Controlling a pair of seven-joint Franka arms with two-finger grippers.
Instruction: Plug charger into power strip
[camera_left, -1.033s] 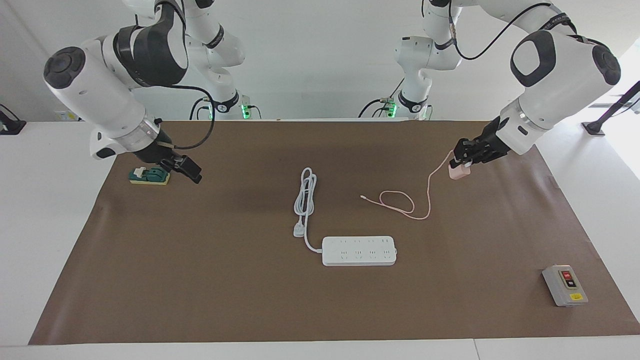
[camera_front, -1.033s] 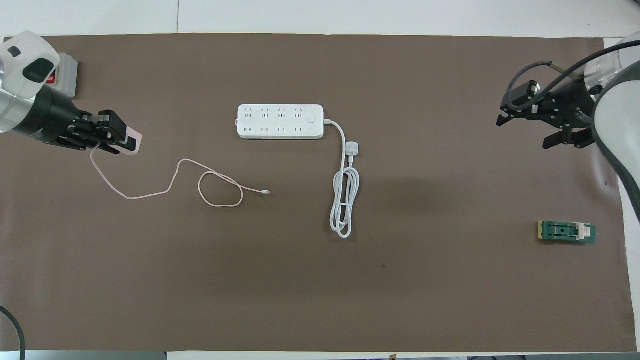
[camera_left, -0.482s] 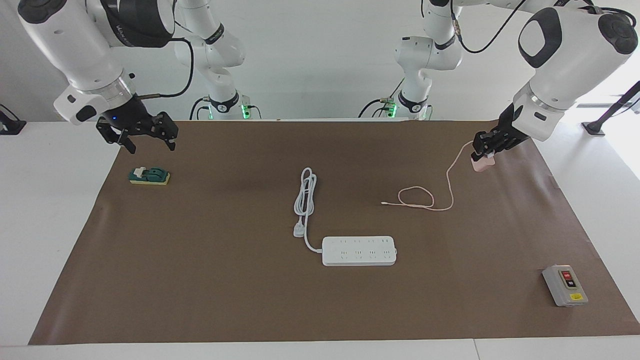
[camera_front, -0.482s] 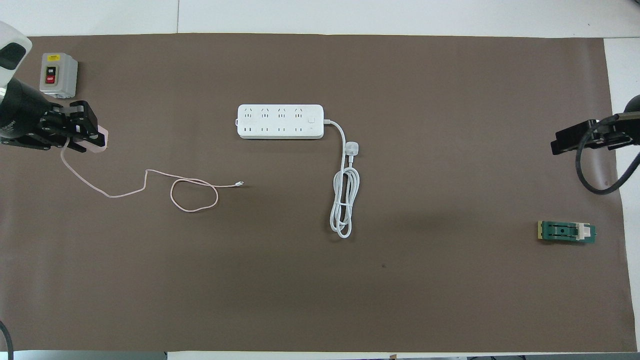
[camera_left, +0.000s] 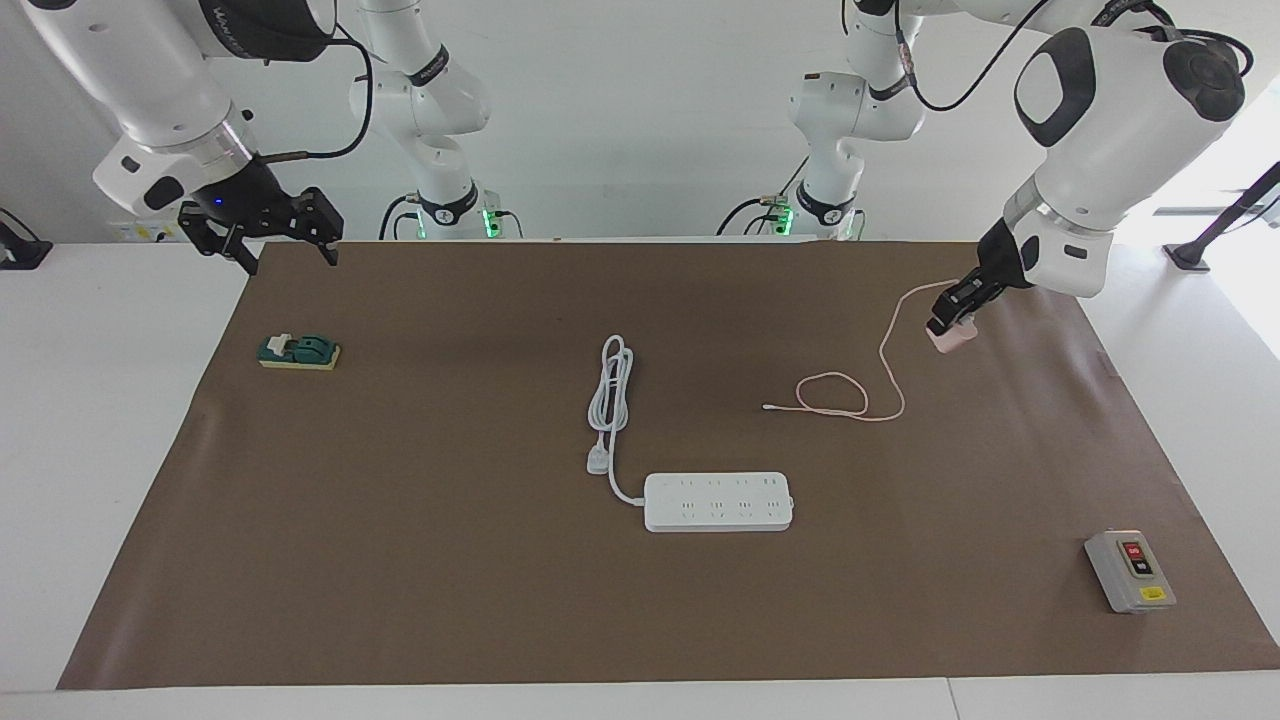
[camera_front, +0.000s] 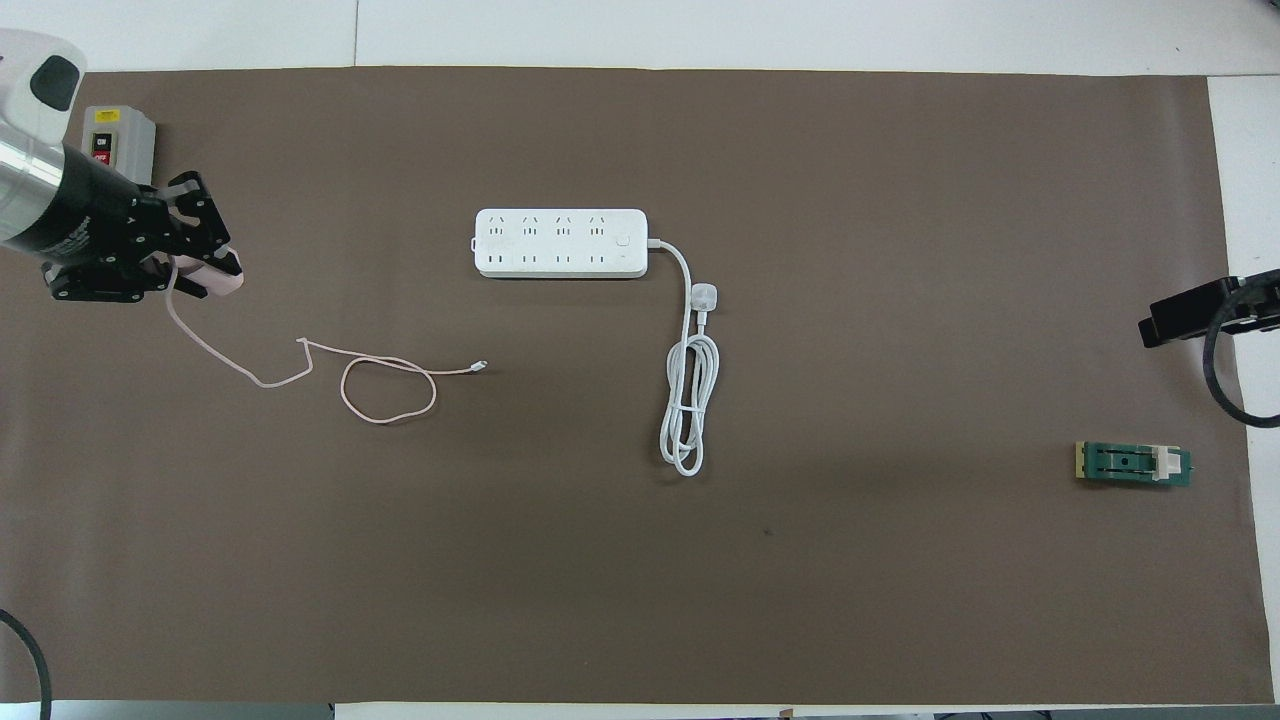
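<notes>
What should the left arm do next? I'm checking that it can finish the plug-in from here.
Probably carry the charger, clamped in the left gripper, over to the power strip. The strip lies flat with sockets facing up and nothing plugged in, while the charger hangs well off toward the left arm's end, its cable trailing on the mat.

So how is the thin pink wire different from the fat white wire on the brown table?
The thin pink cable sprawls in one loose loop, while the thick white cord is folded into a neat, tight bundle. The pink cable rises to the small pale-pink cube charger, held up by the left gripper; the white cord runs to the long white power strip, lying flat on the table. Both have one end lying loose on the brown mat.
</notes>
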